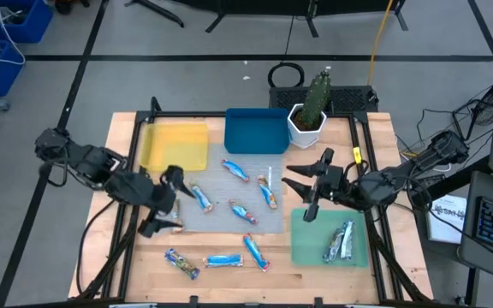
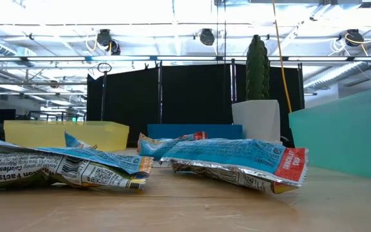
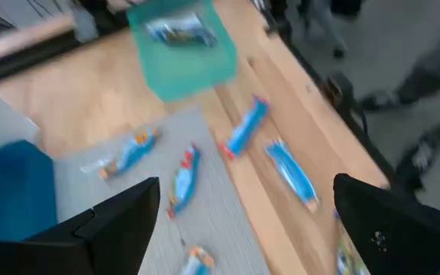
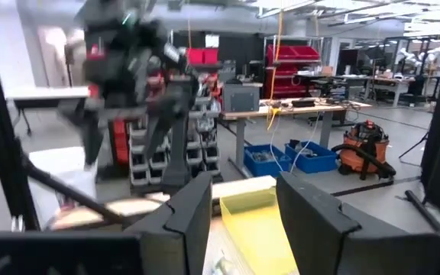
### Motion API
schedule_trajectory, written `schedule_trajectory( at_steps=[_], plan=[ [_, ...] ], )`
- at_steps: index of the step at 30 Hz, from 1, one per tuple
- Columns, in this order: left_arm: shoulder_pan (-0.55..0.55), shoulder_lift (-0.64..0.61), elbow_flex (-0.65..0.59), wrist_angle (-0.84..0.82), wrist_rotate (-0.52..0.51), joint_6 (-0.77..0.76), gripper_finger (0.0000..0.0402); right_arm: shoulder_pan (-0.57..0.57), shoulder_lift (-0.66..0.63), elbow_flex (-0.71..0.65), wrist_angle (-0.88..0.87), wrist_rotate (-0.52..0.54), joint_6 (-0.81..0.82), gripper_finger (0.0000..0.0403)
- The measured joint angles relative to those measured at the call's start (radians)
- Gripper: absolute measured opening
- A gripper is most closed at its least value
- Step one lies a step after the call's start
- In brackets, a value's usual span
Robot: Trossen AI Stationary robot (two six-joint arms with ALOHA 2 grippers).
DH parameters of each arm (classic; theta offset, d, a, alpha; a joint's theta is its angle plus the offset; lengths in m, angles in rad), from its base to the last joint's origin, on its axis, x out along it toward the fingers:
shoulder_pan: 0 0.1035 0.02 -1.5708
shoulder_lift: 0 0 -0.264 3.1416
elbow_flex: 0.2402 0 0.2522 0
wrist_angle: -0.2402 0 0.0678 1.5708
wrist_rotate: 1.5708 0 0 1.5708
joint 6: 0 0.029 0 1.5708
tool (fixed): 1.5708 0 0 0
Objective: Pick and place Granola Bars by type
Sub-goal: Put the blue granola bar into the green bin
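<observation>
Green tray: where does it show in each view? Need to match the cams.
High: green tray at lower right, silver-wrapped bars in it.
Low: translucent wall at right edge.
Left wrist: top centre, bars inside.
Right wrist: not in view.
Shared landmark: blue bin.

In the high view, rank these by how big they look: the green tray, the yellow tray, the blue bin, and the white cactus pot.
1. Green tray: clearly largest.
2. Yellow tray and blue bin: too alike in footprint to rank.
3. White cactus pot: clearly smallest.
</observation>
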Motion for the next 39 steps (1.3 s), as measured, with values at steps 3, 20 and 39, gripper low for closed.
schedule_trajectory(
  at_steps=[3, 20, 39],
  plan=[
    [-0.031, 0.034, 0.000, -0.036, 0.000, -0.012, 0.0390, -0.013, 0.000, 0.000, 0.029, 0.000, 0.002, 0.0142],
    [-0.159, 0.280, -0.001, -0.135, 0.013, -0.135, 0.0390, -0.105, 0.000, 0.000, 0.035, -0.227, -0.008, 0.0142],
    [-0.284, 0.344, -0.281, 0.056, 0.097, -0.372, 0.0390, -0.127, 0.000, 0.000, -0.026, -0.393, 0.061, 0.0211]
  ],
)
